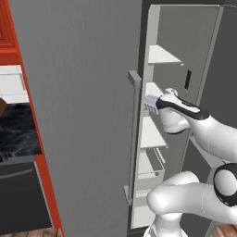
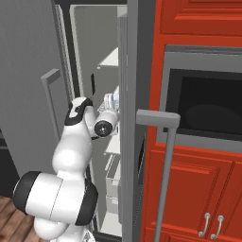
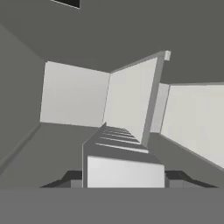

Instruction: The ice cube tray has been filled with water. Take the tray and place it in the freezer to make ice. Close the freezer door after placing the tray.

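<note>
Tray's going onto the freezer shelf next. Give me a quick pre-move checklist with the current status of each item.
1. Grip: the gripper is shut on the ice cube tray, which sticks out ahead of the hand. Ok.
2. Access: the freezer door stands wide open. Ok.
3. Position: the hand is inside the freezer, at the level of the white shelves. Ok.
4. Tray level, water kept in: cannot tell; the cells are too small in the base views, and the hand view sees the tray from its end.
5. Clearance between tray and the shelf below it: cannot tell.
6. Door closed: not ok, that comes after release.
</note>
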